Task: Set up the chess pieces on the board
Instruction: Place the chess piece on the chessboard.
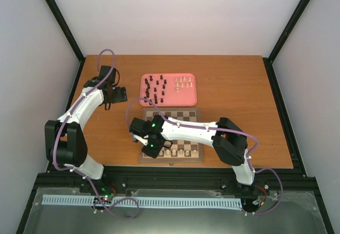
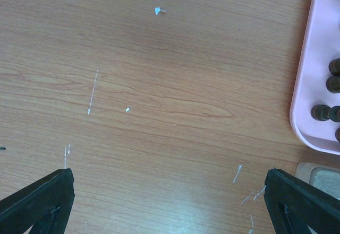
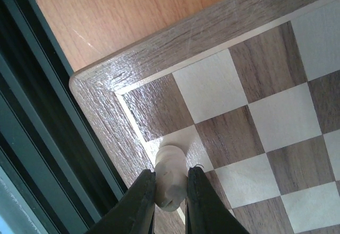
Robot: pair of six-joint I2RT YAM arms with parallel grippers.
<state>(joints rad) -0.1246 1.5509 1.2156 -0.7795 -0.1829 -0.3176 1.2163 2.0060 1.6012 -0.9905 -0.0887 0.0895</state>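
We are looking at a square wooden board [image 1: 183,115], its squares alternating between dark walnut and pale cream inside a mid-brown border. The border is showing streaky grain and a slight sheen. The right tool [image 3: 171,190] is pinching a cream piece [image 3: 171,167], smooth and rounded at the top, between two black tapering fingers [image 3: 142,202]. That piece is hanging over the pale square next to the dark corner square, at the board's 7 o'clock corner in the overhead view. We are not able to tell whether its base is touching the wood. A row of cream pieces [image 1: 180,150] is standing along the board's near edge, at 3 o'clock from the right tool.

At 12 o'clock from the board, just beside it, a pink tray [image 1: 194,93] with rounded corners is lying flat. It is carrying dark pieces [image 1: 154,88] across its 9 o'clock half and a few pale pieces [image 1: 183,83] toward 2 o'clock. The left tool [image 2: 169,176] is hovering at 9 o'clock from the tray, its black fingers spread wide and gripping nothing. Its wrist view is catching the tray's smooth rim at 3 o'clock.

The tabletop [image 2: 159,85] is showing an orange-brown wood-grain finish, marked with fine scratches and small pale flecks. A black metal frame [image 3: 32,112] is running along its edges, and plain white walls [image 1: 175,16] are enclosing it on three sides.
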